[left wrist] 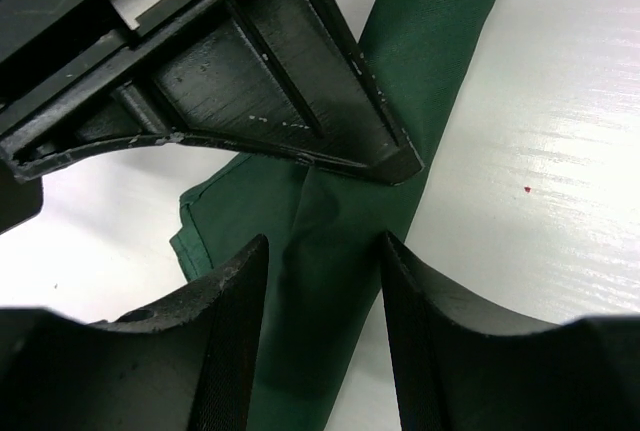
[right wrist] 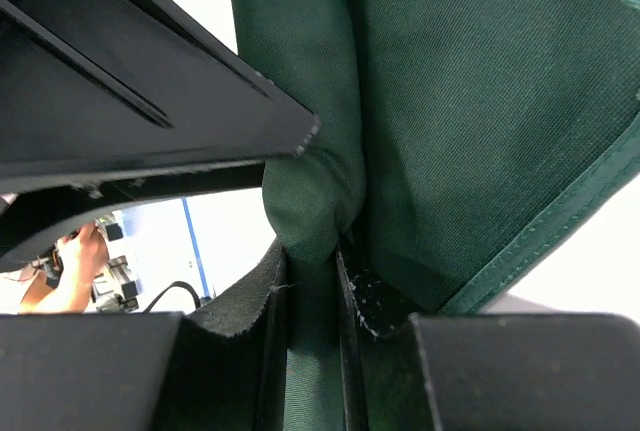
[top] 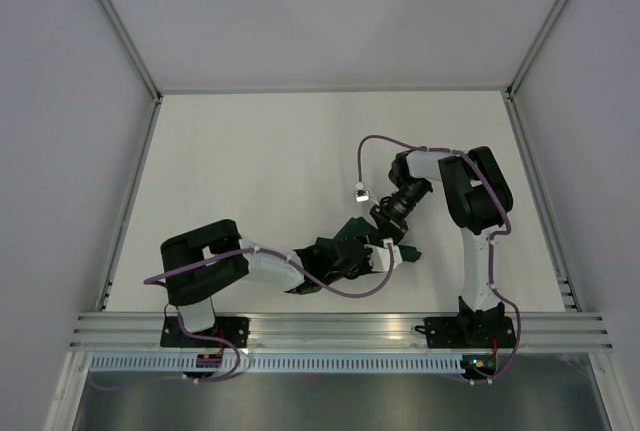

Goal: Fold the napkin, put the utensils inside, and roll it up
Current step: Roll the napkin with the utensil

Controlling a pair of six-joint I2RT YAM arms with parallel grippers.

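Napkin (top: 352,228), dark green, lies bunched on the white table (top: 250,171) in the near middle, close to the metal rail (top: 340,329) that runs along the near edge. In the left wrist view it shows as a long folded strip running from the upper right down toward the bottom, with a looser flap and a stitched hem poking out on its left side. Bare table borders both long edges of the strip, and a tiny red speck (left wrist: 527,189) sits on the table well off to its right.

The left gripper (left wrist: 323,241) has its jaws apart, one finger on each side of the strip; whether the pads touch the cloth cannot be told. The right gripper (right wrist: 312,251) is closed tight on a pinched fold of the napkin, with green fabric squeezed in the narrow slot between its fingers and a hemmed edge running past on its right. The two grippers are crowded together over the cloth, each filling the upper part of the other's wrist view.

From above, wide open table stretches to the far side and to the left, bounded by the side walls (top: 120,201); toward the rail there is little room
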